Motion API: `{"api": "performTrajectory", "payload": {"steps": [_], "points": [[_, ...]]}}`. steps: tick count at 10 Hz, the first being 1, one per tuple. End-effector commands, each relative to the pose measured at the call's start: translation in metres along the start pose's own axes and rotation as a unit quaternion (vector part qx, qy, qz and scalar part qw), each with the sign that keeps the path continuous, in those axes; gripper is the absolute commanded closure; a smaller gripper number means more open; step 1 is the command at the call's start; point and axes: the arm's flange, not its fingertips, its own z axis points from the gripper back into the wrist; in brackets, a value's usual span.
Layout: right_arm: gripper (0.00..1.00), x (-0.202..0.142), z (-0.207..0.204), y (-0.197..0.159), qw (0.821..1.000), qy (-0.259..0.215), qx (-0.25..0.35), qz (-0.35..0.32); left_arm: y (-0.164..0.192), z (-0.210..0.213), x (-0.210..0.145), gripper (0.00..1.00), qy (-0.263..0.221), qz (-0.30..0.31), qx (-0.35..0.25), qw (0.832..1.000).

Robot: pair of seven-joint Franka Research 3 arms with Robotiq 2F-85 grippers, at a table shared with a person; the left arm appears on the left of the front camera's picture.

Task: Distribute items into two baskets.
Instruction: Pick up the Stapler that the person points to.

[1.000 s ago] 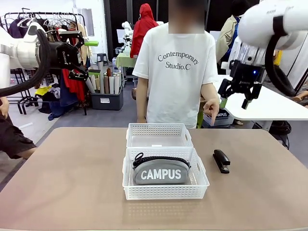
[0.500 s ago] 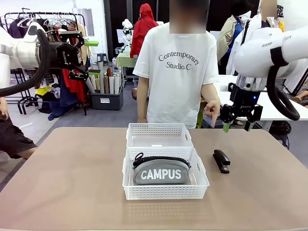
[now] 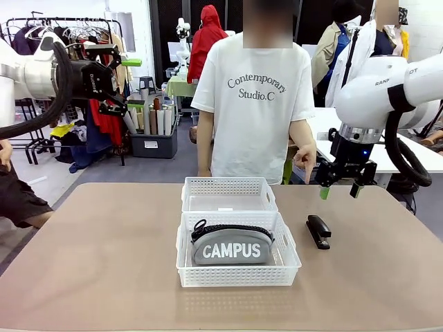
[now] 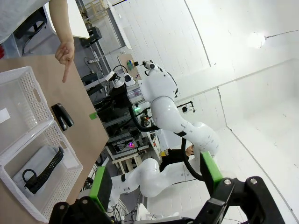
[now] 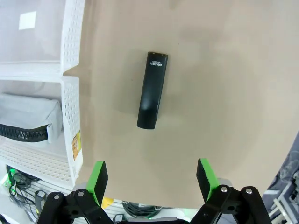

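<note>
Roughly beneath right end effector (image 3: pixel 339 192): stapler (image 3: pixel 318 231).

Nearer basket (image 3: pixel 239 278) and farther basket (image 3: pixel 228 185), both white, rectangular and lattice-sided with shallow walls, set one behind the other at mid-table with their long walls touching. In the nearer basket, a grey fabric pouch (image 3: pixel 231 247) standing on its long edge, white "CAMPUS" lettering turned toward the robot's side, black zipper along the top with its pull loop at the left end; on the floor of the farther basket, a small white label (image 3: pixel 225 209). Just right of the nearer basket and apart from it, a small black stapler (image 3: pixel 318 231), closed, lying flat on the tan tabletop (image 3: pixel 104 263) with its long axis running front to back.
</note>
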Motion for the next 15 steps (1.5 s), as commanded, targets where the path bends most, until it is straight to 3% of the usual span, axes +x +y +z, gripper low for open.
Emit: {"api": "performTrajectory", "payload": {"steps": [1, 4, 7, 15], "points": [[0.00, 0.000, 0.004, 0.001, 1.000, 0.005, 0.000, 0.001, -0.001, 0.000, -0.001, 0.00, 0.000, 0.000, -0.001, 1.000], [0.00, 0.000, 0.000, 0.000, 1.000, 0.002, 0.000, 0.000, -0.001, 0.000, -0.001, 0.00, 0.000, 0.000, -0.001, 1.000], [0.00, 0.029, -0.038, -0.010, 0.999, 0.022, -0.030, -0.017, -0.001, 0.000, -0.001, 0.00, 0.000, 0.000, -0.001, 1.000], [0.00, 0.060, -0.111, 0.008, 0.997, 0.041, -0.055, -0.022, -0.001, 0.000, -0.001, 0.00, 0.000, 0.000, -0.001, 1.000]]}}
